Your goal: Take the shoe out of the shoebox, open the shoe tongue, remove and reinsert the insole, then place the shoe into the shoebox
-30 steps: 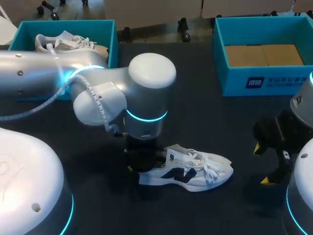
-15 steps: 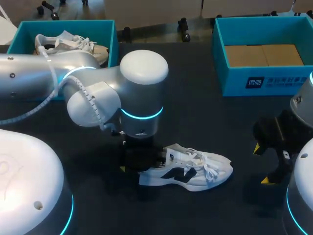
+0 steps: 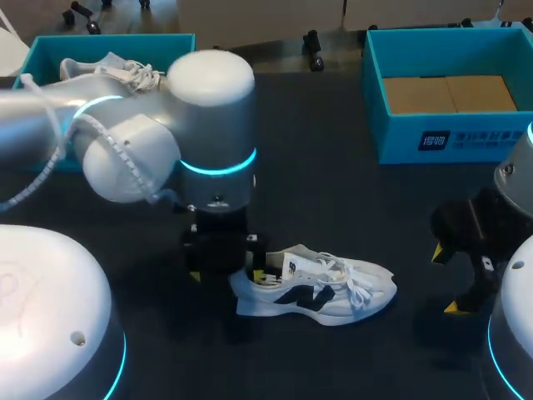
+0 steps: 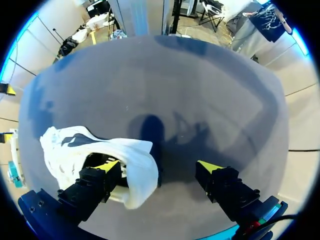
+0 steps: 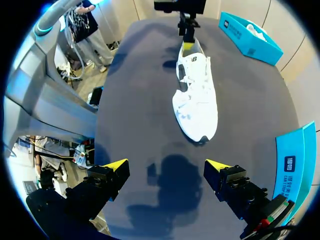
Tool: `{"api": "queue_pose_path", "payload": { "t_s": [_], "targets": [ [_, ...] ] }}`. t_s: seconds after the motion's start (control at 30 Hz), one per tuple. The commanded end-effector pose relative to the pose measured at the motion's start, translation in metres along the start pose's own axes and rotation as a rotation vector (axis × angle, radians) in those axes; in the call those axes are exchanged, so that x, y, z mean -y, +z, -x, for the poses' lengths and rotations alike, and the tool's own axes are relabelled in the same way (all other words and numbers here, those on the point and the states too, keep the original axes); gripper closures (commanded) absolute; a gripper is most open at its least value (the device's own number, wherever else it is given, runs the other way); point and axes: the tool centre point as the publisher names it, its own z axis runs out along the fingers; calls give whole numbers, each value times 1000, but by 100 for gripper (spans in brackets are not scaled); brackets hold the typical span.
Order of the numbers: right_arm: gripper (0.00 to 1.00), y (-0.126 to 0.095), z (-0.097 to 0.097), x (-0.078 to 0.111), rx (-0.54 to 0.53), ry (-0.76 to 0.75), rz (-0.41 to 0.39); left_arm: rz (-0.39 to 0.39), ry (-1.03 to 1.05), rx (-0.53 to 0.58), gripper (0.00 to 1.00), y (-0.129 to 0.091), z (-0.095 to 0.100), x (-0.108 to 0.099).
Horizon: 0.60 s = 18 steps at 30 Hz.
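I'm counting two shoes. One shoe (image 3: 321,292) is standing on the table (image 3: 333,200), and a second shoe (image 3: 108,67) is lying in the left box (image 3: 50,50), half hidden behind my left arm (image 3: 125,142). Of two boxes, the right box (image 3: 450,133) is holding cardboard (image 3: 445,93). My left gripper (image 4: 159,165) is gaping, with one finger in the shoe's heel opening. My right gripper (image 5: 166,164) is hanging wide and empty.

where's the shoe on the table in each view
Head view: white shoe on the table's near middle, heel at left gripper.
Left wrist view: heel at one finger of its gripper.
Right wrist view: ahead of the right gripper, toe nearest.
Shared landmark: left gripper at the heel.
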Motion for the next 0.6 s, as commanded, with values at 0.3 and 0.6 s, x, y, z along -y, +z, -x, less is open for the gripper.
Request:
{"api": "queue_pose_path", "payload": {
  "t_s": [0.3,0.6],
  "targets": [
    [0,1,0,0,1,-1,-1,-3,16,65,0,-47,-27,12],
    [0,1,0,0,1,-1,-1,-11,4,78,0,-77,-45,22]
  ]
}}
